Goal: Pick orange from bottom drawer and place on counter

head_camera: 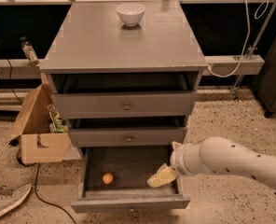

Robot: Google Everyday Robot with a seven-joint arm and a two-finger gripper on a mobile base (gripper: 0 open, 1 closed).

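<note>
1. The bottom drawer [128, 203], at lower centre, stands pulled well out. The orange [108, 178] lies on its dark floor, left of middle.
2. The gripper [161, 176] is inside the same drawer at its right side, apart from the orange. It is open.
3. A white bowl [130, 13] stands on the table [124, 48], near its back edge.
4. The two upper drawers [124, 104] are slightly open, their insides too dark to make out.
5. The cardboard box [40, 134] at left holds unclear items. The frame's right edge cuts off the arm [231, 162].
</note>
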